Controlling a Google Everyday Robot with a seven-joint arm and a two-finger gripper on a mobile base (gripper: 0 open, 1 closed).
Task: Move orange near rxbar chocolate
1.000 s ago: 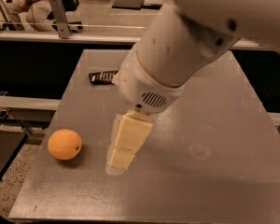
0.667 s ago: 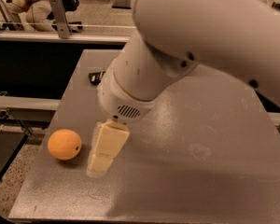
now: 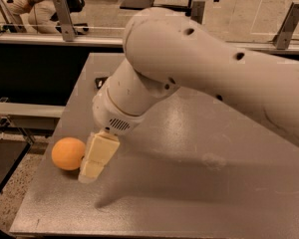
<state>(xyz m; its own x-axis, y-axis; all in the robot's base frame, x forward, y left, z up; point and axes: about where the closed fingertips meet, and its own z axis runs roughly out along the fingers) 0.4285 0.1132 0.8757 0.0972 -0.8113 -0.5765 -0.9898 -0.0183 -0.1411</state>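
Observation:
The orange [image 3: 67, 154] lies on the grey table [image 3: 199, 193] near its front left edge. My gripper [image 3: 90, 171] hangs from the big white arm [image 3: 189, 68] and is still above the tabletop, just right of the orange in the picture. Only a dark corner of the rxbar chocolate [image 3: 100, 81] shows at the table's back left. The rest of it is hidden behind my arm. The bar lies well behind the orange.
The table's left edge runs close by the orange, with a dark lower shelf [image 3: 5, 161] and floor beyond it. A metal rail with upright posts [image 3: 63, 18] crosses behind the table. A seated person [image 3: 27, 1] is at the far back left.
My arm has swung left and down, bringing the gripper from the table's middle closer to the orange. The orange has not moved. The arm now covers most of the bar.

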